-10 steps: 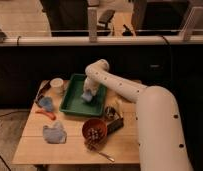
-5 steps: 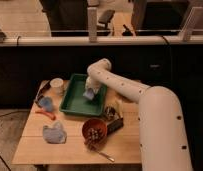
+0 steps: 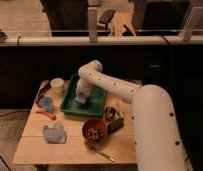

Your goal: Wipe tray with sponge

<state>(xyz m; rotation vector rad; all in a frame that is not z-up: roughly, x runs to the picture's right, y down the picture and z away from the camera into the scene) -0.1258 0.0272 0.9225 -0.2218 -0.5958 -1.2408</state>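
A green tray (image 3: 95, 102) lies on the wooden table (image 3: 40, 145), behind its middle. My white arm reaches from the lower right over the tray and bends down into it. My gripper (image 3: 82, 96) is inside the tray near its left part, closed on a pale blue-grey sponge (image 3: 80, 99) that it holds between its fingers. The arm's wrist hides the top of the sponge.
A white cup (image 3: 57, 85) stands left of the tray. A blue object (image 3: 46, 103) and an orange-red tool (image 3: 45, 114) lie at the left. A crumpled blue cloth (image 3: 54, 133) lies front left. A brown bowl (image 3: 94, 130) with small items and a fork (image 3: 101, 152) sit in front.
The gripper and sponge have slid slightly toward the tray's left front part. Nothing else on the table has moved.
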